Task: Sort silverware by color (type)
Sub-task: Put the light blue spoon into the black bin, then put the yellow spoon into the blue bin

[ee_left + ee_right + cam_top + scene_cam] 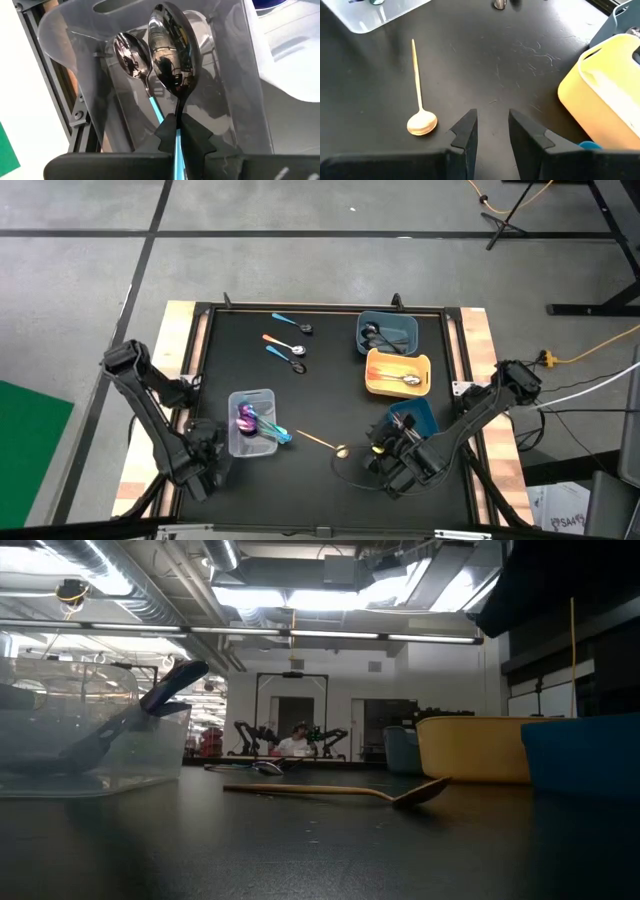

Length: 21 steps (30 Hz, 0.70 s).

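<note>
Fingers of the left gripper [177, 131] pinch a teal-handled spoon [170, 55] over the clear tray [252, 423] at 7 o'clock, while right gripper [492, 127] fingers stand apart near 5 o'clock, just beside 1 gold spoon [420, 120].
</note>
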Each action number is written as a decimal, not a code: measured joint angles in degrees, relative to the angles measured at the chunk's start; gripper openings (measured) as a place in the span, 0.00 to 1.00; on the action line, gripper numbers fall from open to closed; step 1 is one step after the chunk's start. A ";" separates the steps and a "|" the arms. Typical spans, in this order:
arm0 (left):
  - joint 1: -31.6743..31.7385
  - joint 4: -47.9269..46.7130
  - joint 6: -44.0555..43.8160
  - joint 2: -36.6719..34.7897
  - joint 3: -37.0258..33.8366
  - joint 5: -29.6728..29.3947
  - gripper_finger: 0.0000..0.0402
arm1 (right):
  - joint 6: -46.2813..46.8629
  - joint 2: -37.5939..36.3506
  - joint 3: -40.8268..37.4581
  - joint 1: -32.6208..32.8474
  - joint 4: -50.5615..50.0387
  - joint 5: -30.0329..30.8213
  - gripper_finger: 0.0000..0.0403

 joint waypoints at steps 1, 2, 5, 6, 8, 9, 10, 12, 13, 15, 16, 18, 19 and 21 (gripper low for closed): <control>-0.03 0.01 -0.01 0.22 0.00 -0.01 0.02 | 0.00 0.00 0.00 -0.20 0.03 -0.20 0.25; -0.04 0.03 0.03 0.36 0.00 0.00 0.02 | 0.00 0.00 0.00 -0.23 0.08 -0.30 0.25; -0.04 0.26 0.99 0.75 0.00 -0.02 0.02 | 0.00 0.00 0.00 -0.58 0.15 -0.27 0.25; -0.04 0.47 1.32 0.77 0.00 -0.04 0.02 | 0.00 0.00 0.00 -0.58 0.14 -0.26 0.25; 0.00 0.63 1.42 0.73 0.00 -0.08 0.02 | 0.00 0.00 0.00 -0.58 0.16 -0.25 0.25; 0.00 0.77 1.44 0.73 0.00 -0.10 0.02 | 0.00 0.00 0.00 -0.58 0.18 -0.23 0.25; 0.00 0.82 1.44 0.73 0.00 -0.10 0.02 | 0.00 0.00 0.00 -0.58 0.27 -0.25 0.25; 0.00 0.88 1.44 0.73 0.00 -0.10 0.03 | 0.00 0.00 0.00 -0.58 0.89 -0.23 0.25; 0.00 0.88 1.44 0.73 0.00 -0.10 0.03 | 0.00 0.00 0.00 -0.58 1.25 -0.23 0.25; 0.13 0.90 1.44 0.73 0.00 -0.10 0.05 | 0.00 0.00 0.00 -0.58 1.70 -0.23 0.25; 0.13 0.91 1.44 0.73 0.00 -0.10 0.07 | 0.00 0.00 0.00 -0.58 1.71 -0.21 0.25; 0.15 0.95 1.44 0.73 0.00 -0.10 0.12 | 0.00 0.00 0.00 -0.58 1.83 -0.21 0.25; 0.15 0.95 1.44 0.73 0.00 -0.10 0.14 | 0.00 0.00 0.00 -0.58 1.88 -0.21 0.25; 0.15 0.95 1.44 0.73 0.00 -0.10 0.18 | 0.00 0.00 0.00 -0.58 1.90 -0.22 0.25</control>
